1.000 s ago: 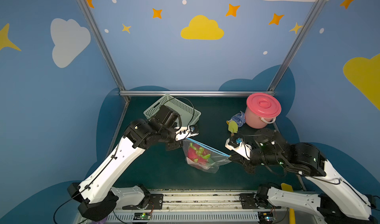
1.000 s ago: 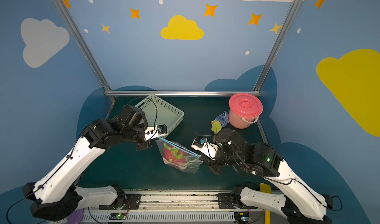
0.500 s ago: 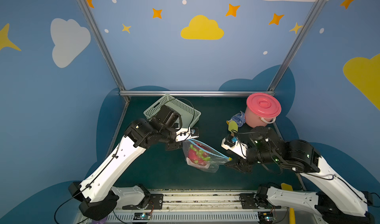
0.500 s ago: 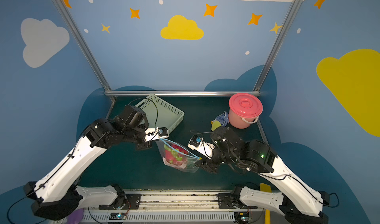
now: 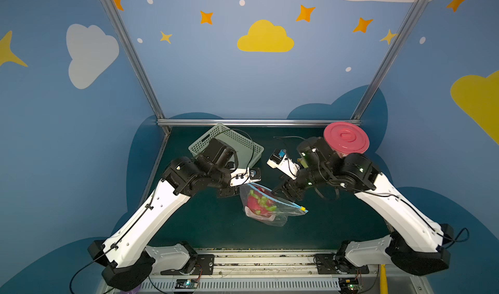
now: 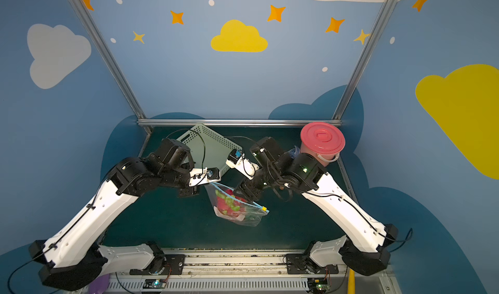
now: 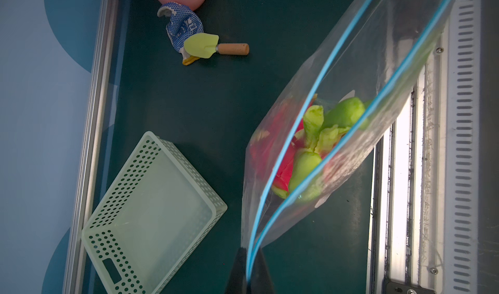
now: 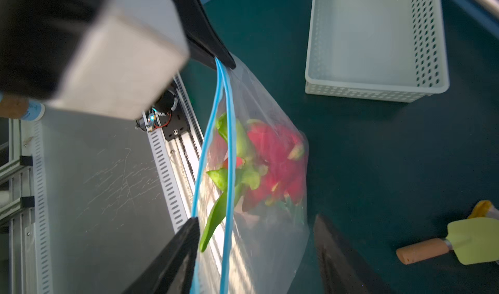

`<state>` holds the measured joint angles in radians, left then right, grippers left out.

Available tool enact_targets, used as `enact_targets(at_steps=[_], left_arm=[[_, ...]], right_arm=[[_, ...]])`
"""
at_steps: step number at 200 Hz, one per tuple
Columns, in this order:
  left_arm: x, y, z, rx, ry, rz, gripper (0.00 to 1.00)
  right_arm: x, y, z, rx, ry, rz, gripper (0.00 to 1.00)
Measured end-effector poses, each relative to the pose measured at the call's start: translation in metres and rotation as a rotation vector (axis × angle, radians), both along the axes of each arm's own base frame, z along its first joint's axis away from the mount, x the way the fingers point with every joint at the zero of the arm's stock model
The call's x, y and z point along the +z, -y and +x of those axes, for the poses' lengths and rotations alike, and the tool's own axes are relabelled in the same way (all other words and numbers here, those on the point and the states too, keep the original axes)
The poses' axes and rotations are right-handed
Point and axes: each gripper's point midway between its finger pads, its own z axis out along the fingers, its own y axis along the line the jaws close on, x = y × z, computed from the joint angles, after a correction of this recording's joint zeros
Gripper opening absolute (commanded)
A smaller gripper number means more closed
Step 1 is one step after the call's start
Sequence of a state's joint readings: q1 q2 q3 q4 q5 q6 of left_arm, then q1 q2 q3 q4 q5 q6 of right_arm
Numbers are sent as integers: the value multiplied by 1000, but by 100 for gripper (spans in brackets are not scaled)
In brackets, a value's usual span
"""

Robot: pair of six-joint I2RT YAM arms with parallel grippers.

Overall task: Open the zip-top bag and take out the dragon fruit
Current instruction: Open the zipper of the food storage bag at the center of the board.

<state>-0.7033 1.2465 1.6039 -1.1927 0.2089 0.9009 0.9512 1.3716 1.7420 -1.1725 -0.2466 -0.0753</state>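
Half the dragon fruit (image 8: 272, 149) blurs — behind zip-top bag (image 8: 251, 109) plastic.

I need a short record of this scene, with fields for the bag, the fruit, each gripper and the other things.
zip-top bag: held up by one corner, blue zip strips parted
dragon fruit: inside the bag
left gripper: shut on the bag's zip corner
right gripper: open, jaws on either side of the bag's top
other things: green basket, pink bucket, glove, trowel
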Motion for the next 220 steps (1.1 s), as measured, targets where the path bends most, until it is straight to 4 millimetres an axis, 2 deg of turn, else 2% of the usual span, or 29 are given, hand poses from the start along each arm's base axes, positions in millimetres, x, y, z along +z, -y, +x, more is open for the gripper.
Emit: enact_targets(at_steps=[17,56,81,106,117,128,142,162,176,186,197,220], left_arm=[[0,1,-1,-4,-4,-5,3],[-1,2,-2,-6,-7,-12,3],[2,4,0,5,-5,-32,3],[4,9,2,13,-6,-55,3],[5,11,3,17,-7,-62,4],[6,13,5,27,-8,-72,15],[8,15,9,48,-3,-91,54],[19,18,23,135,17,-144,81],[30,17,32,226,20,-194,90],[43,15,40,314,23,-248,91],[58,10,47,424,22,-314,88],[101,-9,56,696,-20,-516,78]], right_arm=[[-9,-3,2,4,-17,-27,60],[-12,-3,0,15,-27,-36,48],[-21,-4,-2,39,-41,-68,31],[-34,-4,-3,48,-62,-122,1],[-40,-4,-2,33,-78,-148,0],[-43,-4,1,6,-100,-165,0],[-46,-6,6,-35,-130,-173,0],[-46,-7,16,-120,-182,-164,0],[-44,-5,24,-194,-227,-138,0],[-42,-6,29,-243,-255,-111,0],[-41,-7,35,-287,-279,-75,0],[-43,-5,42,-370,-329,-15,0]])
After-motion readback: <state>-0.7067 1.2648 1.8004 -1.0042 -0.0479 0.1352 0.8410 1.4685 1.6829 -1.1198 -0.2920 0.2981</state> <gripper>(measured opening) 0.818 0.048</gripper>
